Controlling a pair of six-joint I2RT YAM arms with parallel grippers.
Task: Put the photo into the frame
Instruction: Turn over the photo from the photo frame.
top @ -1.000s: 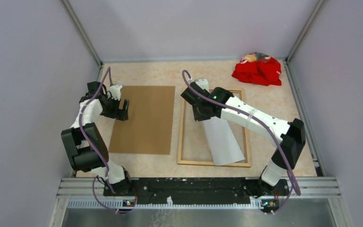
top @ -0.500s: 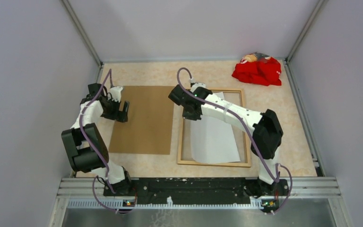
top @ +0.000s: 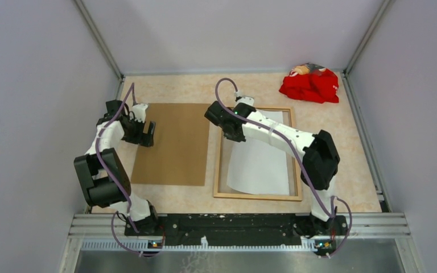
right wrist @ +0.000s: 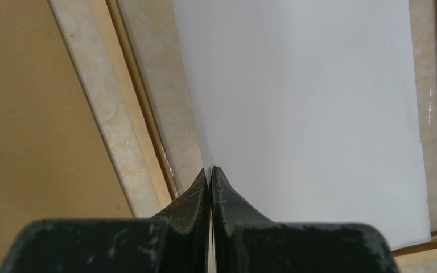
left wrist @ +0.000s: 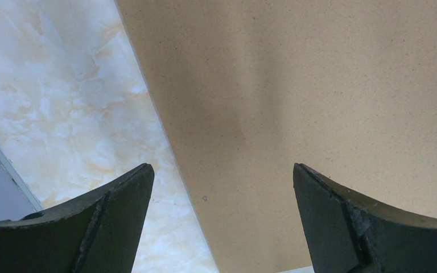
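Top external shows the photo (top: pixel 260 166) swung squarer inside the frame (top: pixel 256 197).

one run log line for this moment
right hand: shut on photo, white back up, over frame opening | left hand: open above backing board | photo not yet released

One photo (top: pixel 260 168), one frame (top: pixel 256 196), one brown board (top: pixel 173 148), perhaps one red cloth bundle (top: pixel 310 85)

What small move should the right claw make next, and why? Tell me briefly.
Probably lower the right claw straight down. It is shut on one edge of the white-backed rectangular photo, holding that edge lifted while the rest lies inside the thin pale wooden frame. Lowering should settle the sheet flat.
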